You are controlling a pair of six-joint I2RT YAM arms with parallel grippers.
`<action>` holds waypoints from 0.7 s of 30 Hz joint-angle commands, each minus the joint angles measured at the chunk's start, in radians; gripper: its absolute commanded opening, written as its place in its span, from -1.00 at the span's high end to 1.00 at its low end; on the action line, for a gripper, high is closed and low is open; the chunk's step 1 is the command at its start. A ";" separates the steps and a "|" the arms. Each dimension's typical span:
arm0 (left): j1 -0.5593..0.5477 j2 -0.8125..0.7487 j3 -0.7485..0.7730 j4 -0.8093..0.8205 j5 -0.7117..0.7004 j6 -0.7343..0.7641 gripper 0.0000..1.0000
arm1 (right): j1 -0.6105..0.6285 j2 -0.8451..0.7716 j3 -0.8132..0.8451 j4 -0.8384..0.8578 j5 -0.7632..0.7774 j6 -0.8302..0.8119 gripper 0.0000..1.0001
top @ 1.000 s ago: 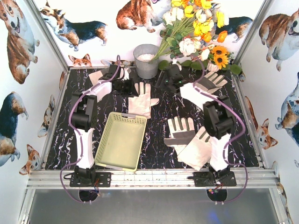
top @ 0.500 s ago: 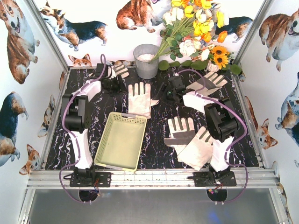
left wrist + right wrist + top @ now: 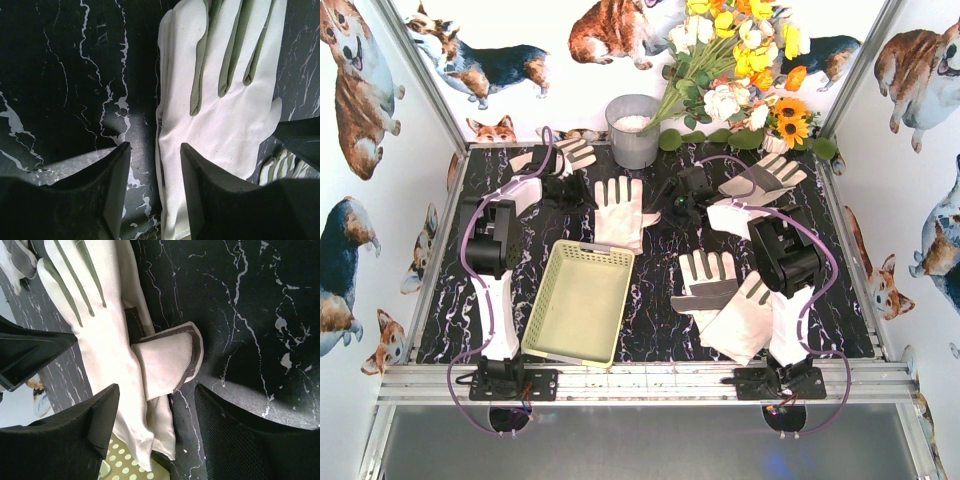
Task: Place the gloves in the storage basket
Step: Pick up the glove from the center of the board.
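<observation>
A cream glove point(image 3: 618, 208) lies palm up behind the pale yellow-green storage basket point(image 3: 580, 300). My left gripper point(image 3: 578, 190) stands open at its left side; in the left wrist view the glove point(image 3: 220, 100) has its left edge between the open jaws point(image 3: 154, 147). My right gripper point(image 3: 667, 198) is open at the glove's right side, and the folded thumb part of that glove point(image 3: 167, 357) lies between its jaws point(image 3: 156, 390). More gloves lie at the back left point(image 3: 560, 155), the back right point(image 3: 760, 178) and the front right point(image 3: 708, 278), point(image 3: 740, 318).
A grey metal bucket point(image 3: 633, 130) and a bunch of artificial flowers point(image 3: 740, 70) stand at the back wall. The basket's perforated side wall shows just under the right jaws. The other arm's gripper point(image 3: 300, 140) is close across the glove.
The left arm has swung its elbow leftward, uncovering the back-left glove, and its gripper now sits at the central glove's edge. The right gripper has closed in on that glove's thumb side.
</observation>
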 commanded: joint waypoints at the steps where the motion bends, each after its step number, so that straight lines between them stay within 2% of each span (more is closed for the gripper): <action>1: 0.000 0.017 -0.007 0.019 0.028 -0.005 0.25 | -0.005 0.012 -0.005 0.070 -0.005 0.021 -0.27; 10: 0.000 0.035 -0.029 0.014 0.019 0.006 0.49 | -0.007 0.069 -0.010 0.139 -0.046 0.043 -0.26; 21: 0.000 0.039 -0.056 0.016 0.016 0.013 0.67 | -0.007 0.124 -0.050 0.238 -0.140 0.076 -0.24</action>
